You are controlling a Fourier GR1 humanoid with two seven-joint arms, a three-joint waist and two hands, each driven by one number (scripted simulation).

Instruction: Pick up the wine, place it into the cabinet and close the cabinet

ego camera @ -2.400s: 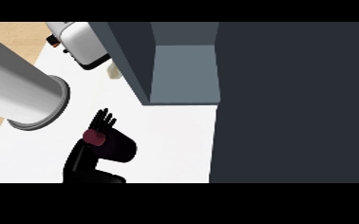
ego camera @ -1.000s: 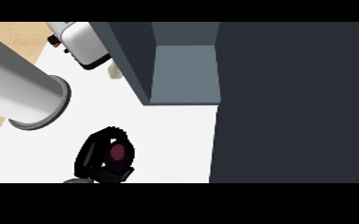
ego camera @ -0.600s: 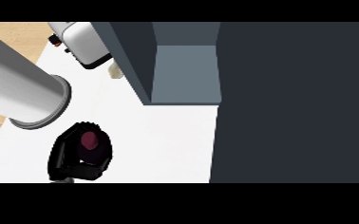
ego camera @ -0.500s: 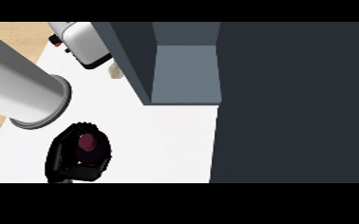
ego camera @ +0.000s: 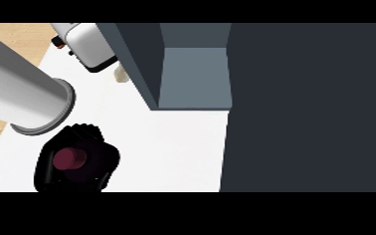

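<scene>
The wine (ego camera: pixel 71 158) shows from above as a dark red round top at the lower left of the head view, over the white counter (ego camera: pixel 172 149). My right hand (ego camera: pixel 101 155) comes in from the lower edge, and its black fingers are curled round the bottle and hide its body. The cabinet (ego camera: pixel 294 104) fills the right side, and its grey-blue opening (ego camera: pixel 195 77) lies up and to the right of the hand, well apart from it. A big grey cylinder stands at the left edge just above the hand; no left hand shows.
A grey-blue panel (ego camera: pixel 136 62) stands out from the cabinet's left side toward the counter. A white and grey appliance (ego camera: pixel 84 45) sits at the back left, with a small pale object (ego camera: pixel 121 73) beside it. Light wood (ego camera: pixel 26 35) shows at the top left.
The hand has closed round the wine and moved left with it, from the counter's middle toward the grey cylinder. In the last half second it has shifted further left.
</scene>
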